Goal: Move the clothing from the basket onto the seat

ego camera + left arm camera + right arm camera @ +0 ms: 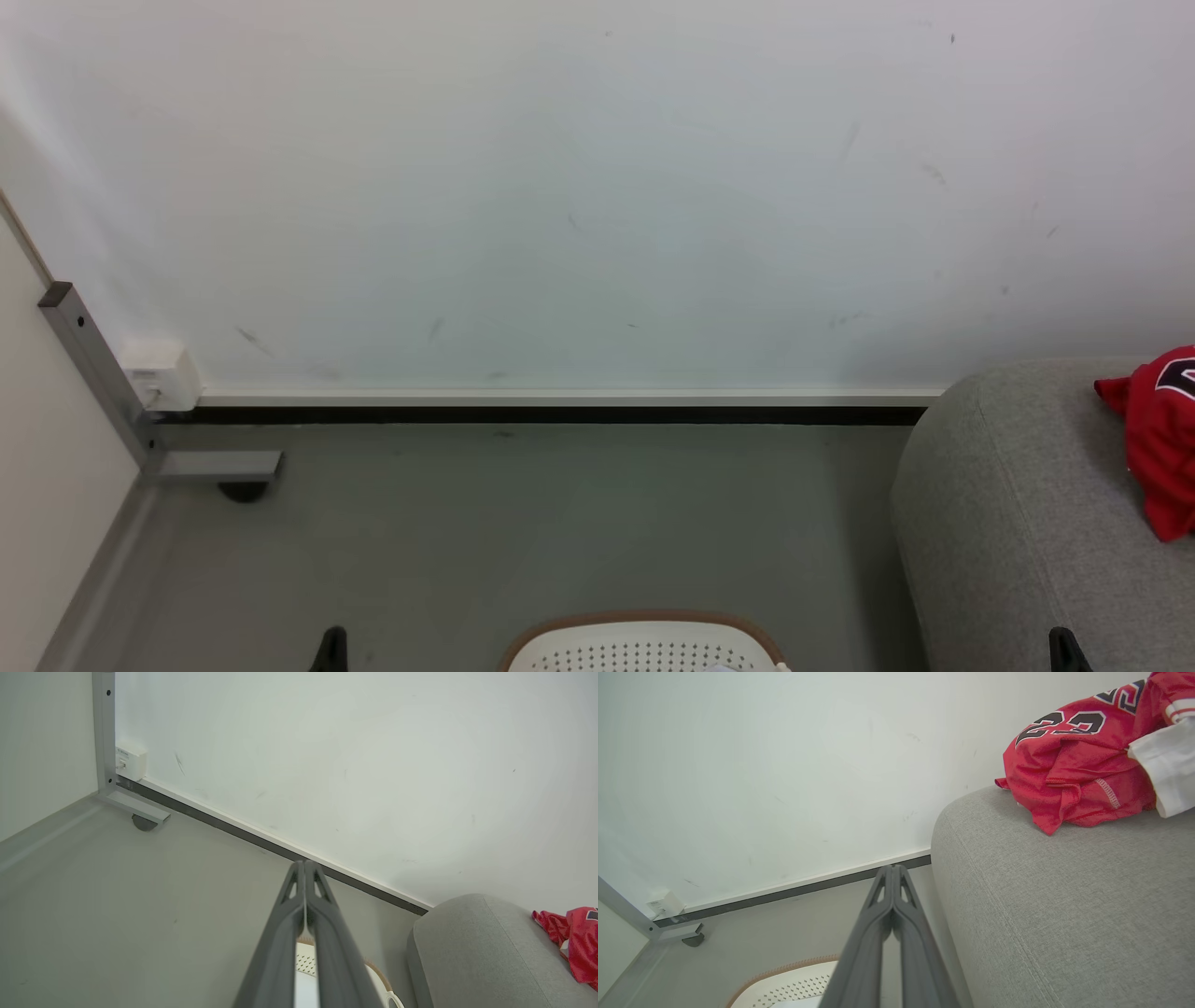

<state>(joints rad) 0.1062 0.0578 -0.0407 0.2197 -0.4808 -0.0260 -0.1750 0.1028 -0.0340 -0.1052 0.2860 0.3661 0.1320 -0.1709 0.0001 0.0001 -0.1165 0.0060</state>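
Observation:
The red clothing (1158,439) lies bunched on the grey seat (1018,523) at the right; in the right wrist view it is a jersey (1069,765) with black, white-edged numerals. The white basket (644,620) with its brown rim peeks in at the bottom centre, and its inside is hidden. My left gripper (304,864) is shut with nothing in it, to the left of the basket. My right gripper (893,868) is shut and empty too, in front of the seat (1041,905). Their dark tips, the left gripper (331,646) and the right gripper (1064,649), show low in the head view.
A pale wall with a dark skirting strip (560,413) runs across the back. A grey metal leg with a foot (210,464) and a small white box (161,373) stand in the left corner. A white-blue cloth (1169,763) lies beside the jersey. Grey floor lies between basket and wall.

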